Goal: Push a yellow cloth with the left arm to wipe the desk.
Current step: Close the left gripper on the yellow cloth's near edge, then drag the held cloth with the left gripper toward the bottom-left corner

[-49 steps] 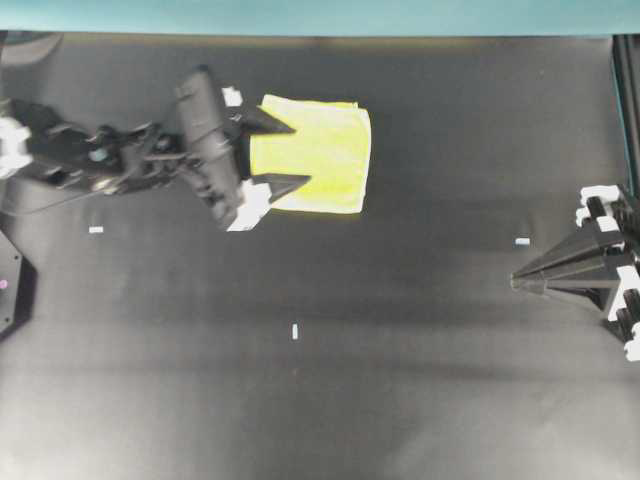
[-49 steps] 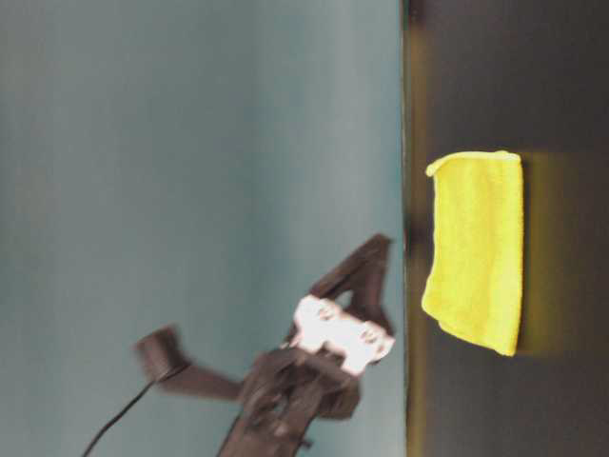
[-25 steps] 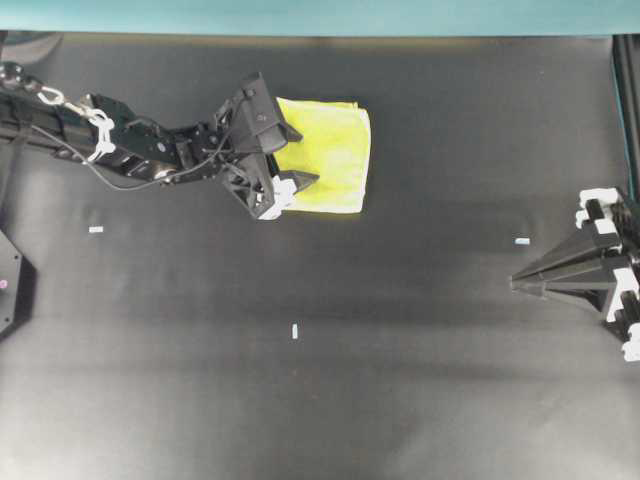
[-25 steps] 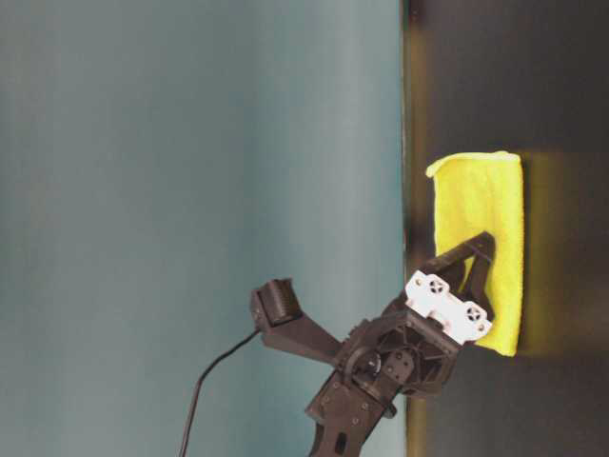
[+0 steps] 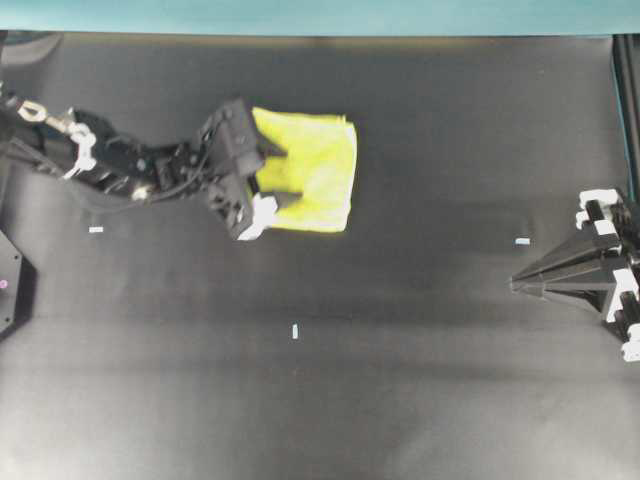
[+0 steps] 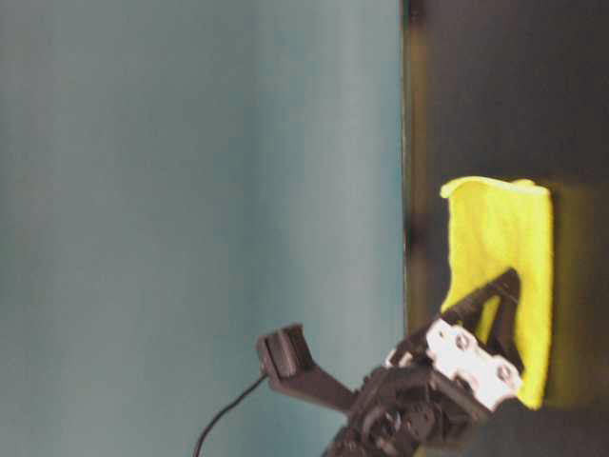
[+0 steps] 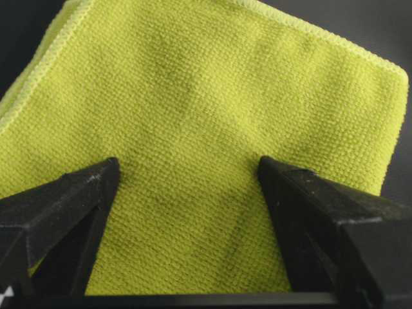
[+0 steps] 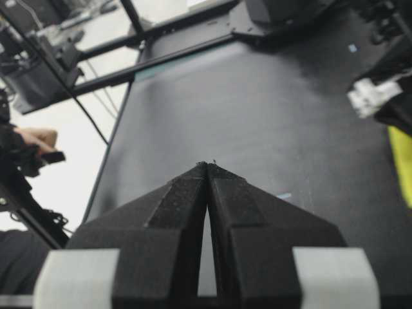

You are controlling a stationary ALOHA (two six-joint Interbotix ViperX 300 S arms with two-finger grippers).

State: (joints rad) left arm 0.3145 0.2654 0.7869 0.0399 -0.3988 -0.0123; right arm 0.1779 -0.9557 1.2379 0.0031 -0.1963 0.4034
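Now left fingers (image 7: 71,199) spread on yellow cloth (image 5: 315,170), seemingly pressing, right fingers (image 8: 193,193) together.

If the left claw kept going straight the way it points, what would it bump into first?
Probably nothing new: the open left gripper already rests on the folded yellow terry cloth; beyond lies bare black desk.
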